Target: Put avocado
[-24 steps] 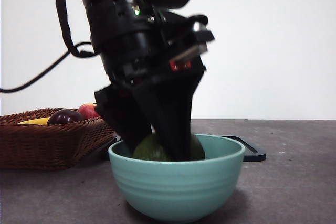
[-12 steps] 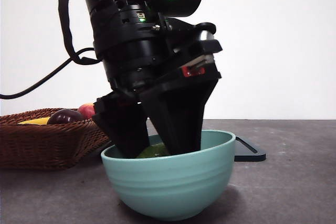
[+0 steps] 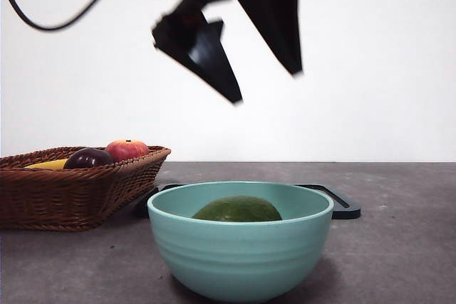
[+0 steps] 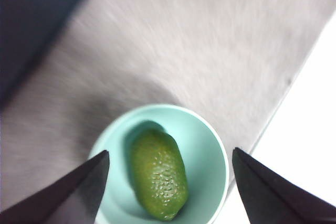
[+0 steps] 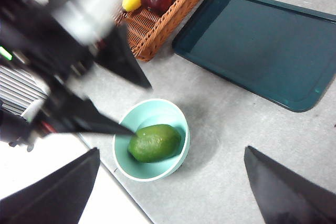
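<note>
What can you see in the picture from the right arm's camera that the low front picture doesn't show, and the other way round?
Only the right wrist view shows the whole flat dark tray and the right pincer, open and empty. Only the front view shows the white wall behind. Both show the avocado lying in the teal bowl, the wicker basket of fruit, and the left pincer, open above the bowl.

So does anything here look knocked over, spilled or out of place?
Nothing stands out. The avocado lies whole inside the teal bowl, which sits upright on the table. The left gripper hangs open above it, holding nothing. The fruit in the basket and the dark tray look in order.
</note>
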Tool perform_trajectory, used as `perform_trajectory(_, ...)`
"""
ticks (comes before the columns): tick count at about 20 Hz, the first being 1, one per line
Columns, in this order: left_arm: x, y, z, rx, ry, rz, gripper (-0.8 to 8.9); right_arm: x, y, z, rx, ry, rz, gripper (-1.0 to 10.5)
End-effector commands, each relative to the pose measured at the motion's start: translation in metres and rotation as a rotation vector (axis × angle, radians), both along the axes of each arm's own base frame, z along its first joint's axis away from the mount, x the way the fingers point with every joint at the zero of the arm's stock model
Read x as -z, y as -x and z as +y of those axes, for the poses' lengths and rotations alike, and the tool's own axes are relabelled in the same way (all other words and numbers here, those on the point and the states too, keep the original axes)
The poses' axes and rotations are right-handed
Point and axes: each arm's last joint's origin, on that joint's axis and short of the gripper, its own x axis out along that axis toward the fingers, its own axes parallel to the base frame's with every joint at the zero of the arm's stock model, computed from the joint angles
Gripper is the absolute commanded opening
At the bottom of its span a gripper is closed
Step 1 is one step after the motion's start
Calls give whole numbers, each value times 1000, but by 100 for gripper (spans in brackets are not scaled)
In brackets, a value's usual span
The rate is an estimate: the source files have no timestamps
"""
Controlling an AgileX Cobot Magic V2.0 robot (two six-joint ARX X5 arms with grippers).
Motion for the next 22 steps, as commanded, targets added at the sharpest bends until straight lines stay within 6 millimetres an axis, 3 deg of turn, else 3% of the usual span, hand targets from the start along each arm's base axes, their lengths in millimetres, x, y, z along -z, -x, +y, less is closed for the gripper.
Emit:
perform_trajectory(1,-28,-3,17,-41,73,-61,377,-5,-1,1,-3,-5,-14,441)
perform_trajectory(7,-87,-13,108,-297,215,-225,374,-5,-1,1,-3,-5,-15,441)
perform_trajectory(11,-103,-2,159,-351,262,-229,374,-4,-3,1,-1,-4,-4,441)
perform_trajectory(15,-104,20,179,-303,286,-97,374,2,-14,4,4,2,50,441)
perform_trajectory(18,-102,36,182,-249,272,-23,374,9,-25,11,-19,13,105,441)
perform_trajectory(22,-103,42,182,-221,274,-17,374,26,-42,32,-98,50,196,441)
